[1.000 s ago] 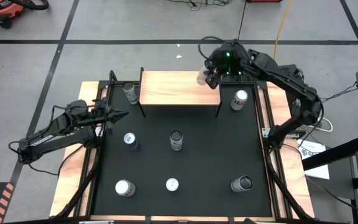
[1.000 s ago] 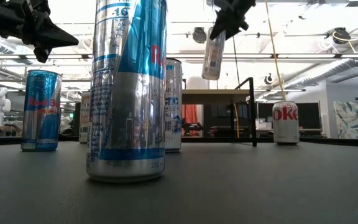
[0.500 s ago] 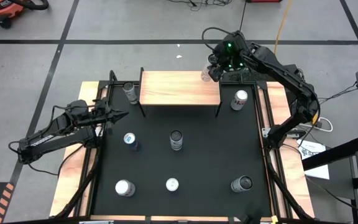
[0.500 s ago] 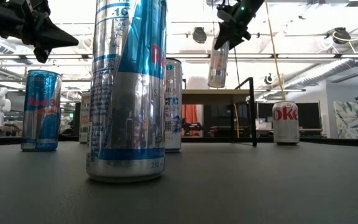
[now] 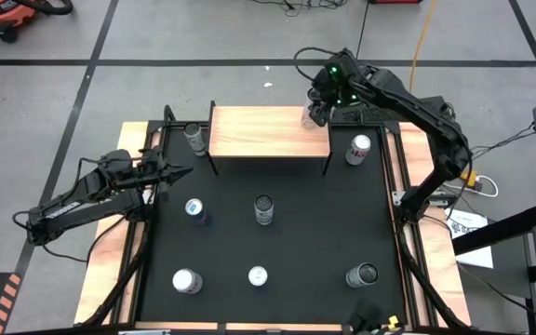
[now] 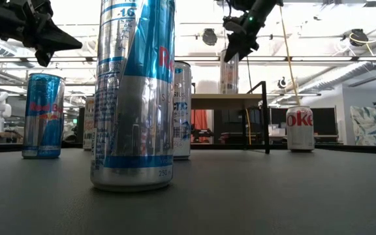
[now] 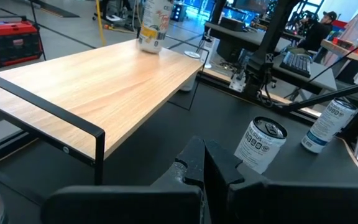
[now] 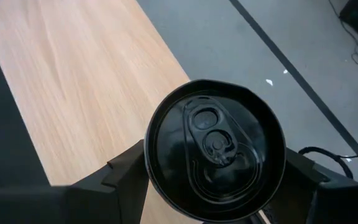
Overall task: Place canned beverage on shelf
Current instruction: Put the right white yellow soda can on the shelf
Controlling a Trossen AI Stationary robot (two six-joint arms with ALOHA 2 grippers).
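standing upright on black mat (image 5: 305,242): seven spare cans | Coke can (image 5: 358,149) sitting right of wood top | red shop vac (image 5: 12,13) sitting on floor, far left

- We look down on a grey concrete floor (image 5: 54,102) crossed by dark tape lines (image 5: 203,62).
- At the far left corner sits a red-and-black shop vacuum (image 5: 12,13).
- A yellow cable (image 5: 421,37) trails across the floor at the far right.
- From table height we see an open workshop under bright ceiling lights (image 6: 344,13), with exposed pipes (image 6: 331,60) overhead.
- Desks with monitors (image 6: 322,121) line the far side.
- A red generator (image 7: 10,41) stands on the floor.
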